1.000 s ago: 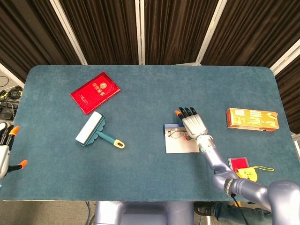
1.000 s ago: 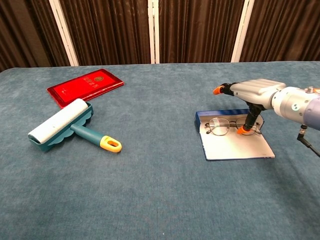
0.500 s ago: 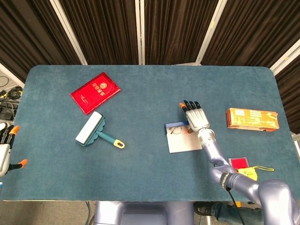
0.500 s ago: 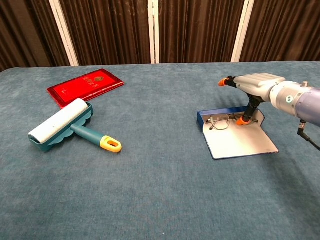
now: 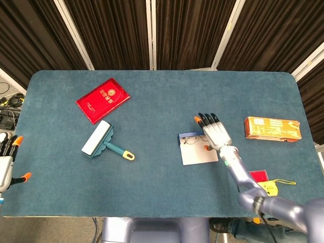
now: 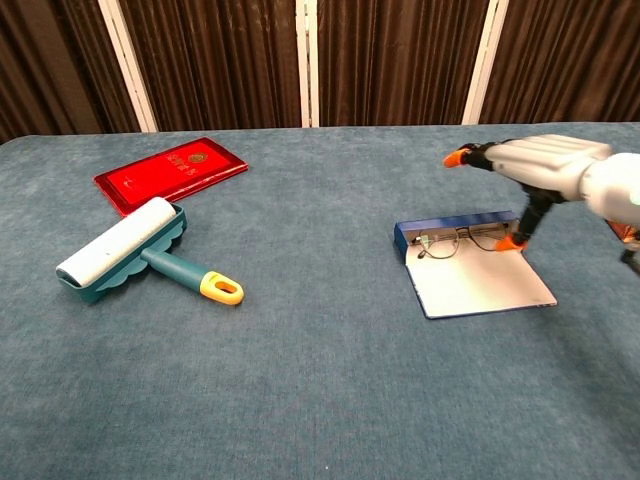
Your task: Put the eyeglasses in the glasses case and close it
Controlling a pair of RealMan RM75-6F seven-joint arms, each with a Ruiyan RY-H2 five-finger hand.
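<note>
Right hand (image 6: pixel 545 170), fingers spread & holding nothing, hovered w/ thumb tip by eyeglasses (image 6: pixel 462 240) lying against open glasses case (image 6: pixel 478 283) tray; a nudge could slide frames out, blocking lid.

One pair of eyeglasses (image 6: pixel 462 240), one open glasses case (image 6: pixel 478 276), one lint roller (image 6: pixel 135 251), one red booklet (image 6: pixel 170 172), one orange box (image 5: pixel 272 128), one small red card (image 5: pixel 257 175), one yellow tag (image 5: pixel 269 188).
</note>
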